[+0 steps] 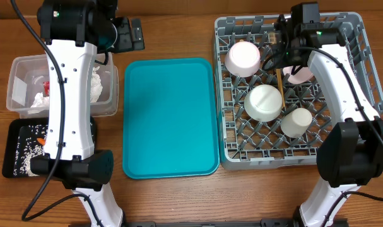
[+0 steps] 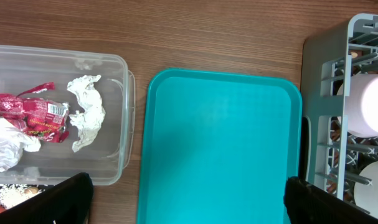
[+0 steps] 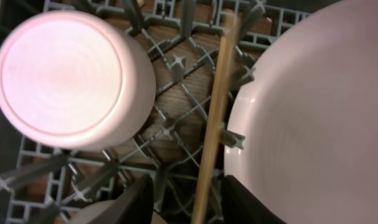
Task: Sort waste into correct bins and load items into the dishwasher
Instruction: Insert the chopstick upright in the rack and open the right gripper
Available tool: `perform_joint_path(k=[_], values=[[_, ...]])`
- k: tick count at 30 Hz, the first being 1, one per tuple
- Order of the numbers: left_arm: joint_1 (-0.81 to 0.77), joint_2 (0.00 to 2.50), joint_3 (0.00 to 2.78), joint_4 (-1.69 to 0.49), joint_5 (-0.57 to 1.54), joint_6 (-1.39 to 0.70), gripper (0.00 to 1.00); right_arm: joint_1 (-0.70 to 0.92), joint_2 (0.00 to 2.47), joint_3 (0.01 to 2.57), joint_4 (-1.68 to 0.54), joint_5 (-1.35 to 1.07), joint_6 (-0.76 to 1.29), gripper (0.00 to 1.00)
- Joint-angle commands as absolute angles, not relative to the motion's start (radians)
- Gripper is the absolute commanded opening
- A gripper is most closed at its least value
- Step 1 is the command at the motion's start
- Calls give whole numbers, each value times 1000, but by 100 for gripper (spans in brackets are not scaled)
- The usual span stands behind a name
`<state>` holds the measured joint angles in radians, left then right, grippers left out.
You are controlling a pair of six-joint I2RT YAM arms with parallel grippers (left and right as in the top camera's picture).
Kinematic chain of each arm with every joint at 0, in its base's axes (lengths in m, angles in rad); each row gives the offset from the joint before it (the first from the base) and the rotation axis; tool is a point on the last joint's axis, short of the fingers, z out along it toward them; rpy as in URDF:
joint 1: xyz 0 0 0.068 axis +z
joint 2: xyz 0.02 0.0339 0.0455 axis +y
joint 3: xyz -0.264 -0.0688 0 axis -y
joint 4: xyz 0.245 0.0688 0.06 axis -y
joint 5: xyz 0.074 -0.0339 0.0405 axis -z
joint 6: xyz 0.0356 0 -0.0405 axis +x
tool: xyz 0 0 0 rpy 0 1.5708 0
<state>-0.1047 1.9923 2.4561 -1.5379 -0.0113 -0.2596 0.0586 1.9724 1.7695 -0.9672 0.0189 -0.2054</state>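
Lying between the parted jaws of the right gripper [image 3: 189,194], closer to the plate-side finger and apparently unclamped, the wooden chopstick [image 3: 215,112] looks light, stiff, thin and slippery, best pinched across its shaft near mid-length. Farther on it runs over the pegs of the dishwasher rack [image 3: 179,62], between an upturned white bowl [image 3: 67,74] and the plate [image 3: 319,130].
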Motion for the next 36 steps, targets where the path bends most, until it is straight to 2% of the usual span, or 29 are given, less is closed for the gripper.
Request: perform_joint_path(k=[1,5,8,10,11,13,15,36], values=[[-112,1969,2476,-1536,0,-270,100,51,1974,1785,-963,5,-206,42],[-112,1969,2476,-1536,0,-270,100,51,1972,1786,-958,5,-205,43],[-112,1969,2476,-1536,0,-270,100,56,1955,1797,-962,5,-186,47],[-112,1969,2476,-1537,0,-270,100,60,1932,1810,-969,-18,-140,53],[-112,1969,2476,-1537,0,-270,100,62,1917,1818,-973,-44,-121,57],[-112,1969,2476,-1537,0,-270,100,64,1882,1833,-975,-113,-93,73],[-112,1969,2476,-1536,0,-270,100,65,1851,1843,-974,-177,-70,100],[-112,1969,2476,-1537,0,-270,100,65,1808,1845,-979,-230,-70,100]])
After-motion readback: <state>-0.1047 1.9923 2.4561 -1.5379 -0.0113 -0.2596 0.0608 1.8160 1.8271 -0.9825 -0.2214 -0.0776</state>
